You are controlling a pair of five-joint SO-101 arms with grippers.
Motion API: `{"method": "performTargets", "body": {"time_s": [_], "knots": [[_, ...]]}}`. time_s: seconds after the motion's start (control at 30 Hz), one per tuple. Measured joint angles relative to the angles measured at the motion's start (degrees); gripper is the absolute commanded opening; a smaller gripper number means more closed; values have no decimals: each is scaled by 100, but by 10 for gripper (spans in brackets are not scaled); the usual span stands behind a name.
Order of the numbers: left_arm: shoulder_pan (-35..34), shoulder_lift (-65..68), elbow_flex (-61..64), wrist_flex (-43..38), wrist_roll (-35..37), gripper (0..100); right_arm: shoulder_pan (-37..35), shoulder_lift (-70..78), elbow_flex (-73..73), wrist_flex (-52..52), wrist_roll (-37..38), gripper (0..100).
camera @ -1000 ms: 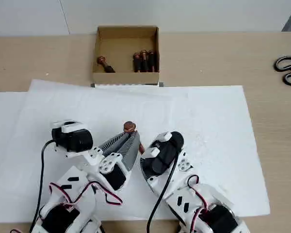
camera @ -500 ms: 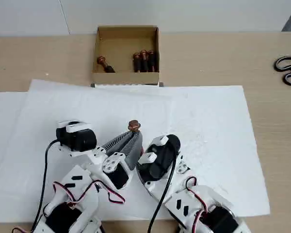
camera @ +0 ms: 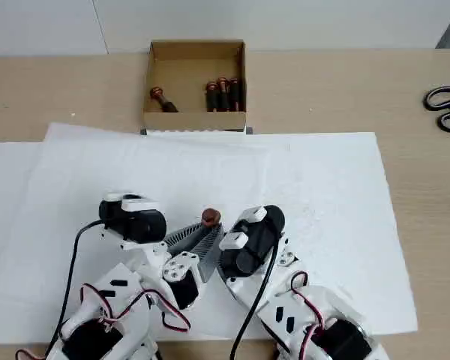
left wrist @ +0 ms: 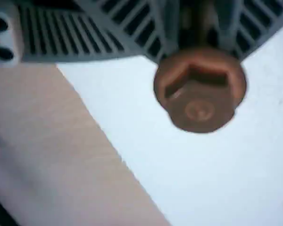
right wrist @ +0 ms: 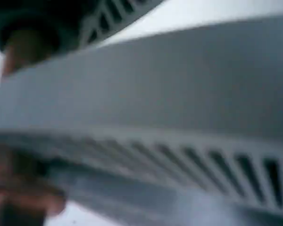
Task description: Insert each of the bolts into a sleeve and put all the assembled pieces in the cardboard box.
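Both my arms are built alike: white plastic shells wrapped around blocky black motors with rounded ends. On my left arm (camera: 133, 220) a thin black cable (camera: 66, 279) loops down from the top motor, and twisted red and white wires (camera: 139, 294) curl over the lower shell. My right arm (camera: 251, 241) carries its own black cable and a matching red and white loop beside the base. Small dark screws dot the white brackets, and short black oblong marks sit on the flat white covers. My left claw (camera: 202, 230) is grey, its long tapering fingers (left wrist: 108, 28) cut with rows of dark slanted slots, with two round holes near one corner.
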Motion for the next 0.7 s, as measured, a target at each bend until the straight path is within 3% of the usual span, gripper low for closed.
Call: {"method": "performTargets", "body": {"time_s": [0.4, 0.6, 0.7], "knots": [[18, -18, 220, 70, -132, 18, -9, 9, 18, 0, 0, 2], [-35, -9, 281, 97, -334, 227, 18, 9, 18, 9, 0, 2], [-53, -9, 316, 132, -369, 242, 18, -9, -18, 9, 0, 2]]}}
